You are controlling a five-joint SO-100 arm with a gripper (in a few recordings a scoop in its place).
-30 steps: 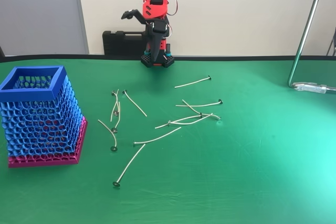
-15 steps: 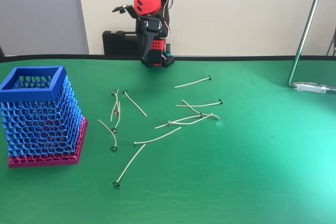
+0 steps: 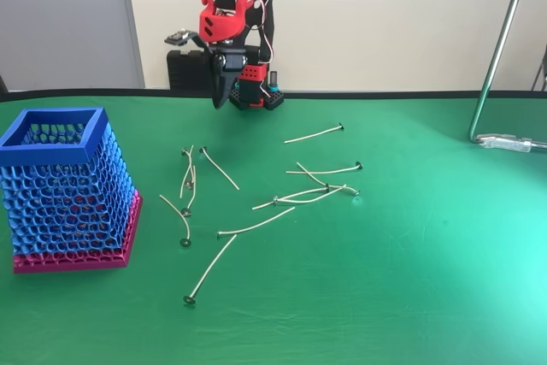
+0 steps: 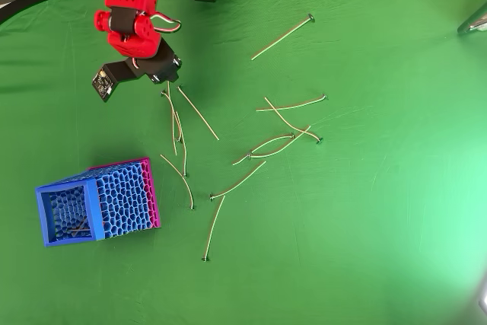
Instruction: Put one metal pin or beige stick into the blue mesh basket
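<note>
End effector (image 3: 218,96) swung left; overhead: stick (image 4: 76,228) inside basket (image 4: 70,215).

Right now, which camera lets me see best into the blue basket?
The overhead view: it looks down through the basket's open square rim to the floor, where something thin seems to lie. The fixed view shows the basket from the side, only its mesh walls, rim and pink base.

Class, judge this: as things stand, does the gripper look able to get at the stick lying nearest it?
Probably yes: the gripper hangs just above the stick, which lies bare on the green table with nothing over it.
</note>
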